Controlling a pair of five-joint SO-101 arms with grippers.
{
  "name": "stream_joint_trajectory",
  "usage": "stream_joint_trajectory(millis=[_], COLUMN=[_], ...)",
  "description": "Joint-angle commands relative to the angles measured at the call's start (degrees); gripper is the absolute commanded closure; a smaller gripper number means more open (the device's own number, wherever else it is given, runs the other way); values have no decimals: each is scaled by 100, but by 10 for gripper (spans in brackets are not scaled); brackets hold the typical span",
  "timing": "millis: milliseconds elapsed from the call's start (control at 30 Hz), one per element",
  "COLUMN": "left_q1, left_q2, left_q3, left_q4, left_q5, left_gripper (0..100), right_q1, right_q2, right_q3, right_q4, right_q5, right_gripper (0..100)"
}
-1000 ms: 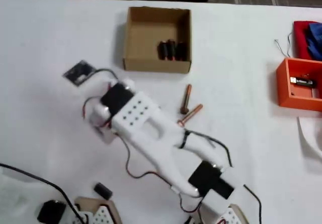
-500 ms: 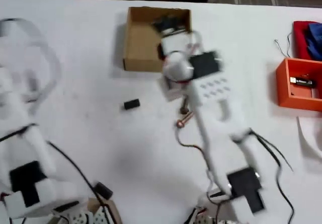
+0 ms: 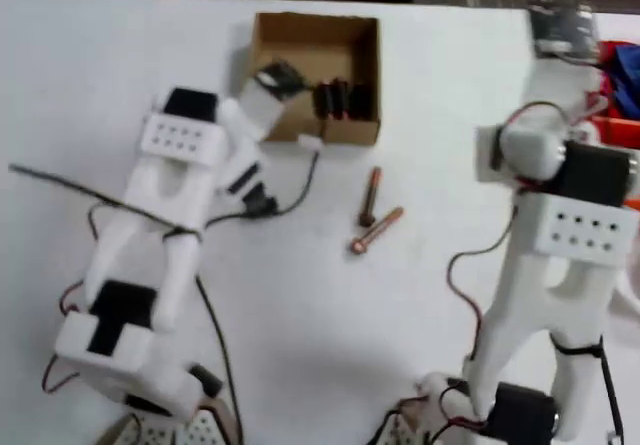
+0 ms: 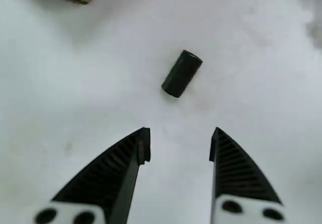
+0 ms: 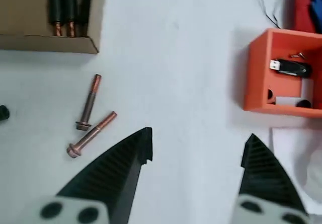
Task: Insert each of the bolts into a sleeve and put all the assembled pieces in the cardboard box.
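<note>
Our left gripper [image 4: 178,143] has its jaws spread fairly wide with nothing in them, hanging over the white table [image 4: 261,58] with the black sleeve [image 4: 182,74] lying on its side just ahead of the tips. The right gripper [image 5: 198,138] is gaping even wider, also empty. The two copper bolts [image 5: 90,118] lie off to one side of it, close together in a loose V; we can't tell if they actually touch. Past them sits the cardboard box [image 5: 50,44] with a few assembled pieces [image 5: 63,10] already lined up inside, and there's an orange box [image 5: 259,83] well off to the other side.

Handling-wise, we'd guess the sleeve is a light, rigid little tube that'll roll if nudged. So we'd pinch it across the round body about halfway along and leave the bore end free. The bolts look stiff, smooth and a bit slippery. We'd take one by the shank up near the flanged head, so the threaded end sticks out for the insert.
</note>
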Motion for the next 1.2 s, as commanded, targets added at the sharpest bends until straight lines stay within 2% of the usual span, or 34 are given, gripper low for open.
stream_joint_trajectory(millis=[0,133,200,300,433,533,667,733,767,867,933,1033,1167], left_q1=[167,62,-123,-642,-1934,-3191,-4519,-5002,-5222,-5767,-6040,-6338,-6637], left_q2=[9,18,-9,0,35,18,35,44,44,44,44,44,44], left_q3=[-22,-356,-690,-1569,-2554,-2677,-2642,-2624,-2633,-2677,-2677,-2659,-2642], left_q4=[-26,26,211,756,1345,1327,1292,1301,1301,1222,1116,993,976], left_q5=[-844,-1046,-853,-237,791,1389,1547,1547,1538,1538,1538,1538,1538], left_gripper=[781,782,782,782,782,782,782,782,782,782,782,782,782], right_q1=[585,796,734,189,-804,-1429,-1851,-2413,-2703,-3565,-3916,-4127,-4400], right_q2=[-189,-198,-198,-207,-154,-22,374,567,664,927,1165,1604,2281], right_q3=[-176,53,237,457,519,941,1609,1618,1618,1644,1662,1609,1609], right_q4=[40,40,40,40,-163,-690,-1209,-1473,-1648,-2053,-2176,-2527,-2932], right_q5=[-9,26,35,44,44,-18,9,167,536,2251,3314,4009,4519], right_gripper=[725,725,726,726,726,726,727,728,729,765,776,749,728])
